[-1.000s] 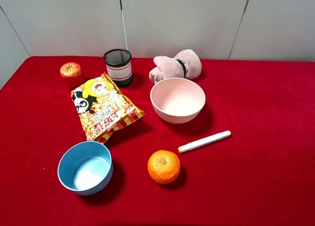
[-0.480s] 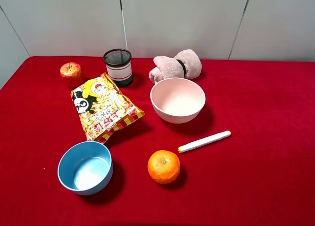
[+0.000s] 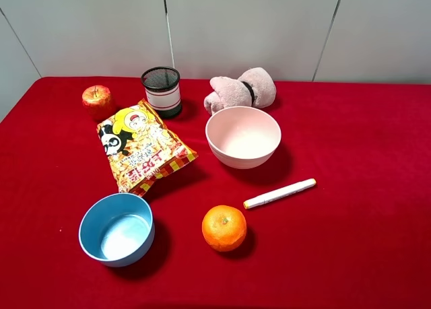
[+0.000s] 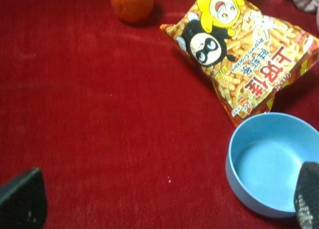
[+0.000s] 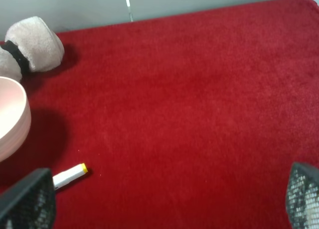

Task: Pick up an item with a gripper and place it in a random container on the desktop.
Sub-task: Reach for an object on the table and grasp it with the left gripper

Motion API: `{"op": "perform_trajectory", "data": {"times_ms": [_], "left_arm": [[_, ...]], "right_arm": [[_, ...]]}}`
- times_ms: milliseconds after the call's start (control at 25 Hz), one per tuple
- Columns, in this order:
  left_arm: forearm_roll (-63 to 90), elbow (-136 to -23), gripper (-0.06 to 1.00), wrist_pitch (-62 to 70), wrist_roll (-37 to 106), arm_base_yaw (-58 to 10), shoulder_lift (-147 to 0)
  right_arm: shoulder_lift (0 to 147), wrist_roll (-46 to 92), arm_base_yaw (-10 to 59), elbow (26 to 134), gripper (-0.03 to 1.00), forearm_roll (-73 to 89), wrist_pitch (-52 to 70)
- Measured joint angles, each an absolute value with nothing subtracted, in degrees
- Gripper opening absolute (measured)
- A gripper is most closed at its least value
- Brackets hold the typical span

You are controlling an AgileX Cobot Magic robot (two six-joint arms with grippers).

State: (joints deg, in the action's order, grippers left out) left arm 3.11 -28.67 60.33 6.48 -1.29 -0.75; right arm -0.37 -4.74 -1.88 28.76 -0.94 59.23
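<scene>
The orange (image 3: 224,227) sits on the red desktop (image 3: 350,147) near the front middle in the exterior high view. The pale pink bowl (image 3: 243,136) stands upright and empty behind it; its edge shows in the right wrist view (image 5: 11,120). Neither arm shows in the exterior high view. My left gripper (image 4: 164,204) is open and empty above the cloth, left of the blue bowl (image 4: 271,164). My right gripper (image 5: 164,199) is open and empty over bare cloth right of the pink bowl. The orange is out of both wrist views.
The blue bowl (image 3: 117,228) is front left. A snack bag (image 3: 141,147), a red-yellow apple (image 3: 97,96) and a black mesh pen cup (image 3: 161,91) are back left. A rolled pink towel (image 3: 240,90) lies behind the pink bowl. A white marker (image 3: 279,193) lies right of the orange.
</scene>
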Motion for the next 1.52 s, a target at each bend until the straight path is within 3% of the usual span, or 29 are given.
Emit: {"op": "perform_trajectory", "data": {"times_ms": [800,1520], "left_arm": [[13.6,-45.8,0.99,59.8,19.6,-1.4,-41.2],[11.8,-54.6,0.99,53.5,20.3,-23.8,-65.6]], "right_arm": [[-0.4,-4.7,-1.9,28.8,0.69,-0.9,59.2],[-0.4,-4.7,-1.9,28.8,0.69,-0.9,59.2]]}}
